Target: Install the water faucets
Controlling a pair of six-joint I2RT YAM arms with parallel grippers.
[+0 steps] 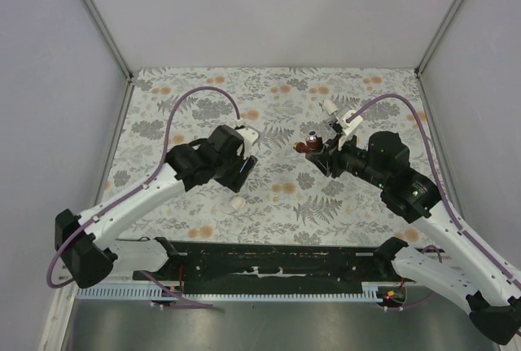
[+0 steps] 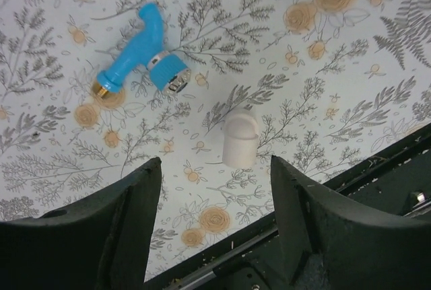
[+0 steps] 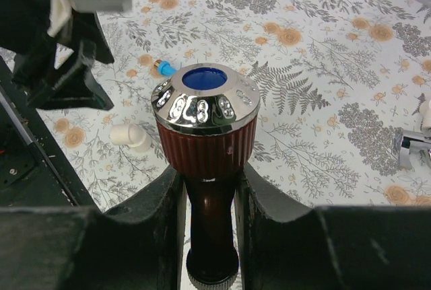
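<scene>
Right wrist: reddish-brown chrome-capped faucet [image 3: 205,138] gripped by right hand [image 3: 210,196].
Left hand [image 2: 215,169] is spread open, empty, near the white plastic fitting [image 2: 240,140]; it probably gets grasped next.

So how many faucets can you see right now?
3: brown faucet clamped in the right gripper; blue faucet lying on the table before the left gripper; white-silver faucet cut off at frame edge.

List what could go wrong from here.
1. The right hand pinches only the narrow stem of the brown faucet; the heavy-looking knob on top could make it tilt or slip.
2. The left hand hangs open just short of the white fitting, with the blue faucet beyond; closing here would grab only air.
</scene>
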